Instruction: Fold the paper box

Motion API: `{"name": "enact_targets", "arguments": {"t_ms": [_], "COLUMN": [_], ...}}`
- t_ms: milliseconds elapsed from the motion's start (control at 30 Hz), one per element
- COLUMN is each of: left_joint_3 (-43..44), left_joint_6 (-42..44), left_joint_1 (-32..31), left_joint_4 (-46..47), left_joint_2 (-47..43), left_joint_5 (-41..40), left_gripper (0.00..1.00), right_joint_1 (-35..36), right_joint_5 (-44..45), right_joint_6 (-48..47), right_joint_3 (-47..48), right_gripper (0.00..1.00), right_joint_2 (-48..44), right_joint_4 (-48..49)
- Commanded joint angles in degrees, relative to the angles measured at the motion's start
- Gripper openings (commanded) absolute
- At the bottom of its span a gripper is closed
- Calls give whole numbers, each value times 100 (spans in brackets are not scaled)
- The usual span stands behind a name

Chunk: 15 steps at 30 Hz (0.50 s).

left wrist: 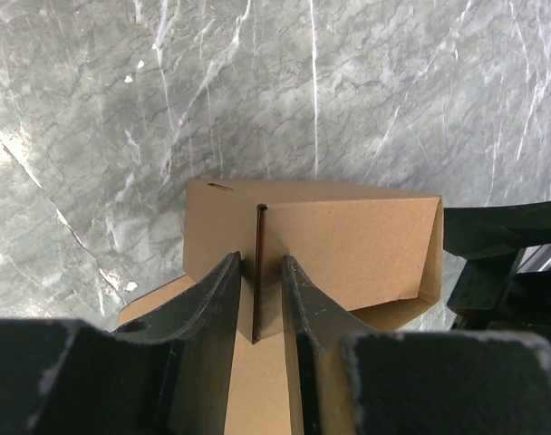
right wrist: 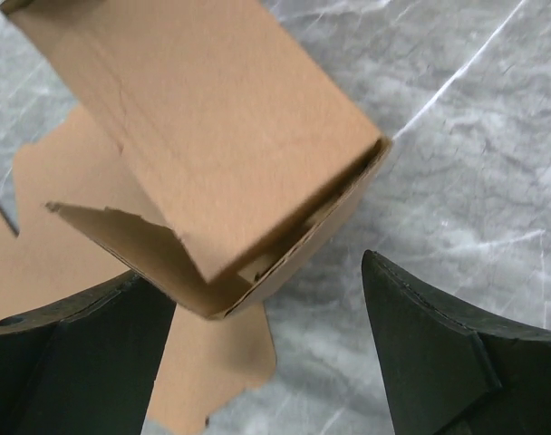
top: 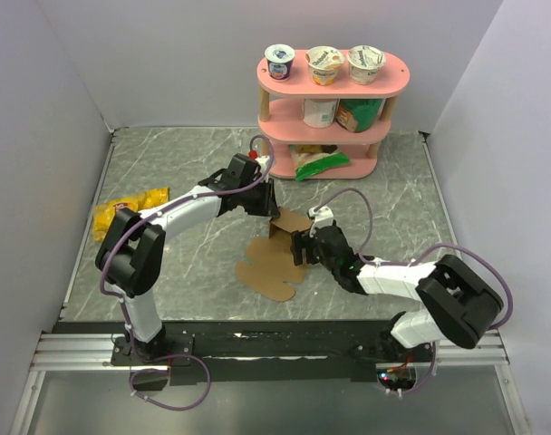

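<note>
1. Paper box [top: 277, 260] lies near the middle of the table [top: 185, 172], only half made. Its walls stand up at the 1 o'clock end and flat flaps spread toward 7 o'clock, so the long axis runs from 1 to 7.
2. Left tool [top: 269, 204] reaches in from 10 o'clock and is clenched on one upright cardboard edge, one jaw on each side of it.
3. Right tool [top: 303, 246] is released, jaws wide, just beside the raised part at its 4 o'clock side. From this tool the raised part lies ahead, slightly toward 11 o'clock. I judge this is the free arm for the next fold.
4. Whether the right tool touches the cardboard, I cannot tell. The inside of the raised part is hidden, and the wrist views cut off the flat flaps.
</note>
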Motion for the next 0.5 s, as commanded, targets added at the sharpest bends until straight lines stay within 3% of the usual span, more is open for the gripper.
{"name": "enact_targets", "arguments": {"t_ms": [0, 300, 467], "left_joint_3": [-32, -40, -32], "left_joint_6": [157, 130, 148], "left_joint_1": [-65, -65, -65], "left_joint_4": [-473, -447, -456], "left_joint_2": [293, 276, 267], "left_joint_5": [-89, -18, -36], "left_gripper": [30, 30, 30], "right_joint_1": [272, 704, 713], "right_joint_5": [704, 2428, 2701], "right_joint_6": [-88, 500, 606], "right_joint_3": [289, 781, 878], "right_gripper": [87, 87, 78], "right_joint_2": [286, 1015, 1297], "right_joint_4": [674, 509, 639]}}
